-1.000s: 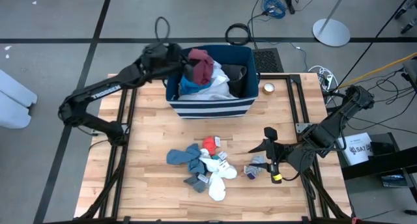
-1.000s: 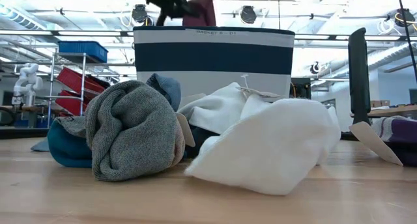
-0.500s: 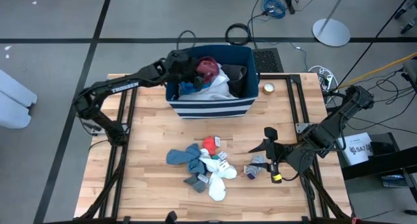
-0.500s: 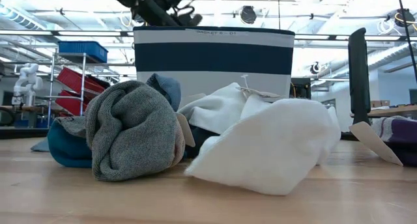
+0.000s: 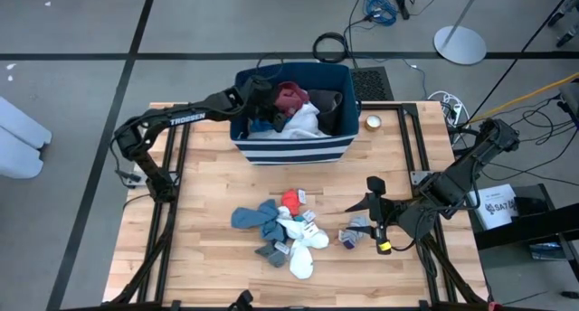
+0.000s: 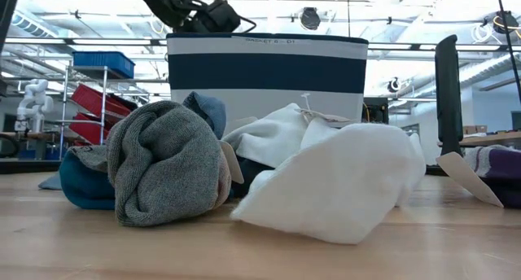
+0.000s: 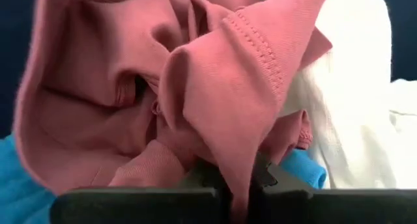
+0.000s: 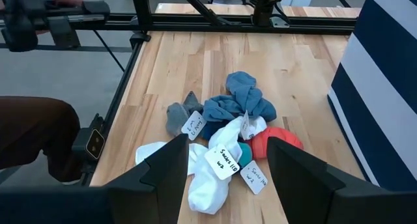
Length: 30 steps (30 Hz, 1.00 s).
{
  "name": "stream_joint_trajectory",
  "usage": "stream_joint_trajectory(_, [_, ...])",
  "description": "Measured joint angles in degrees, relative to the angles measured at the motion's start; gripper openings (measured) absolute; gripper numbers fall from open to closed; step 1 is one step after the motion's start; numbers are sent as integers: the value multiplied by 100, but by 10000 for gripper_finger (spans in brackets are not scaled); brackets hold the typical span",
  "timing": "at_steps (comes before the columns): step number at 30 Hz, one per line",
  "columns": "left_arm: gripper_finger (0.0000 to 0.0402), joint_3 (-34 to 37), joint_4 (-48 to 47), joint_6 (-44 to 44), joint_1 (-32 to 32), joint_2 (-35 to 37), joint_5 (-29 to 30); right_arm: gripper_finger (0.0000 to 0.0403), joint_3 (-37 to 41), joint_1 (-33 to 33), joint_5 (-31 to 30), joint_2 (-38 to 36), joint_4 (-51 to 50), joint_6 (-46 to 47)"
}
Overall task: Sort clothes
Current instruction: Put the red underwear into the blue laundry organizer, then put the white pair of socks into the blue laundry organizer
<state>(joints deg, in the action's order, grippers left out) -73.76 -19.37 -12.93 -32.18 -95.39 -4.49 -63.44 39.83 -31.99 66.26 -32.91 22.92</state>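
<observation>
Left gripper (image 7: 240,178) pinches a fold of the crumpled maroon cotton garment (image 7: 195,81) inside the navy white-striped fabric bin (image 5: 291,146). Right gripper (image 8: 221,172) waits open over the tagged sock pile (image 5: 282,228).

maroon garment (image 7: 195,94) bunched in bin | socks (image 5: 288,228) piled mid-table

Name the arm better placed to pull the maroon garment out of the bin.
Left. The left gripper is already inside the navy bin, shut on the maroon garment. The right gripper is open, over the table near the sock pile.
</observation>
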Motion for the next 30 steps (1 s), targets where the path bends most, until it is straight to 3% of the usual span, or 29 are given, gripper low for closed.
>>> stream_joint_trajectory(6, [33,-79,-53,-9,0,67,-286,194,0,-4,-1,53,-11,-1])
stream_joint_trajectory(13, [120,-732,-255,9,4,76,-284,194,2,-106,-2,204,-4,-115])
stream_joint_trajectory(21, [198,-1953,-1667,352,-28,84,-179,194,4,-164,5,210,2,-153])
stream_joint_trajectory(30, [208,-2933,-3454,789,-40,89,-359,194,4,-164,3,210,2,-226])
